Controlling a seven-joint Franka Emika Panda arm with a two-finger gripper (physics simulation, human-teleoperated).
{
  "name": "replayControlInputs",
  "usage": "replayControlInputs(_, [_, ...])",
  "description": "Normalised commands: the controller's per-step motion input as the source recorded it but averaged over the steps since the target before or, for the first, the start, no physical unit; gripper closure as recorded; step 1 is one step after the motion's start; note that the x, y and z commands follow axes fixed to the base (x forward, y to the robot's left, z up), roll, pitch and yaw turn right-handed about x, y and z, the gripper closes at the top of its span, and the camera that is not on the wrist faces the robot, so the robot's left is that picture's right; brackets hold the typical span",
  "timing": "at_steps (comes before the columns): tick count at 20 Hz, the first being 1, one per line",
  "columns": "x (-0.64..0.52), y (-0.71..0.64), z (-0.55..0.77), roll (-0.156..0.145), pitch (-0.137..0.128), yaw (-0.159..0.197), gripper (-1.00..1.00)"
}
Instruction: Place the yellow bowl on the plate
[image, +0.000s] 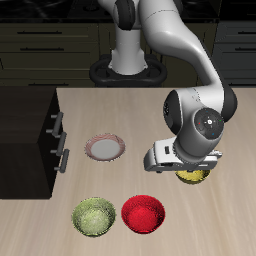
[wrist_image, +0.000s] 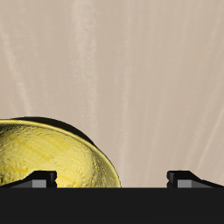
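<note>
Tool (image: 186, 160) hangs low over the yellow bowl (image: 193, 176), fingers spread, nothing between them. Wrist view: bowl (wrist_image: 52, 157) lies off-centre, its rim near one fingertip (wrist_image: 39, 178), not bracketed. Bowl sits around mid-table; plate (image: 105, 149) well apart, farther back. Arm reaches forward from the base, wrist pointing down. Judgement: shift sideways before closing.

Exterior view: high, frontal, distant, facing the robot base across the table (image: 200, 220); wrist view: close, looking down past the gripper (wrist_image: 112, 179); shared: yellow bowl (wrist_image: 52, 157) and surrounding tabletop.
</note>
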Motion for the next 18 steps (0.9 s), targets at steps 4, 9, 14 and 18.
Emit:
replayControlInputs(4, [-0.10, 0.05, -0.31, 0.040, 0.091, -0.059, -1.00])
replayControlInputs(9, [-0.11, 0.21, -0.14, 0.146, 0.083, -0.095, 1.00])
replayControlInputs(14, [-0.07, 0.23, 0.23, 0.094, -0.039, -0.034, 1.00])
replayControlInputs(18, [-0.03, 0.09, 0.15, 0.040, -0.023, -0.015, 1.00])
